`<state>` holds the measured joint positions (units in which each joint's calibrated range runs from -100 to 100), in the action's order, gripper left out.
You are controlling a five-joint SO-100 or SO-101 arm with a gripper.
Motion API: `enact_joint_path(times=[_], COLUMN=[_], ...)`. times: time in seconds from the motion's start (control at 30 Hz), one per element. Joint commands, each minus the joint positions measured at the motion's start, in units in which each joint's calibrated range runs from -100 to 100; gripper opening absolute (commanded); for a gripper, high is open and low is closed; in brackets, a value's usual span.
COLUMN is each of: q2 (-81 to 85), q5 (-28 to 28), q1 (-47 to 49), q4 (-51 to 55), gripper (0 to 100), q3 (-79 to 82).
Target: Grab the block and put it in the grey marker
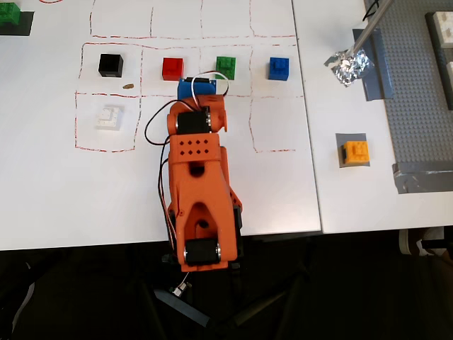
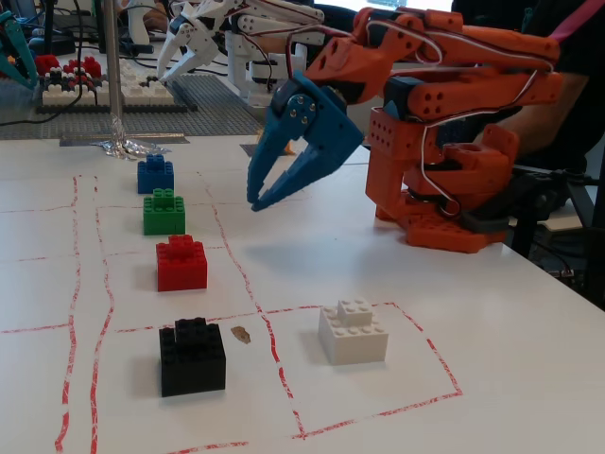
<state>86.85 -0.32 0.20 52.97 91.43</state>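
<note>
The orange-yellow block [image 1: 355, 151] sits on the grey marker [image 1: 340, 139], a flat grey square on the right-hand table in the overhead view. Both are partly hidden behind the gripper in the fixed view. My gripper [image 1: 195, 88] has blue jaws and hovers over the white sheet between the red and green cubes, far left of the block. In the fixed view the gripper [image 2: 263, 201] points down above the table with its jaws slightly apart, holding nothing.
A row of cubes lies ahead of the gripper: black [image 1: 111, 65], red [image 1: 173, 69], green [image 1: 226, 67], blue [image 1: 279, 68]. A white cube [image 1: 110, 117] sits in a red-lined cell. Crumpled foil [image 1: 348, 65] and a studded grey baseplate [image 1: 425, 92] lie at the right.
</note>
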Motion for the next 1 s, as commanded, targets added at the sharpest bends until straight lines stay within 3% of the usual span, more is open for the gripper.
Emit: enact_joint_path(times=[0.0, 0.97], q2=[3.6, 12.6], q5=[-0.8, -1.6], q1=[0.5, -0.6], q4=[-2.1, 0.8], gripper=[0, 0], q3=[-0.2, 7.4])
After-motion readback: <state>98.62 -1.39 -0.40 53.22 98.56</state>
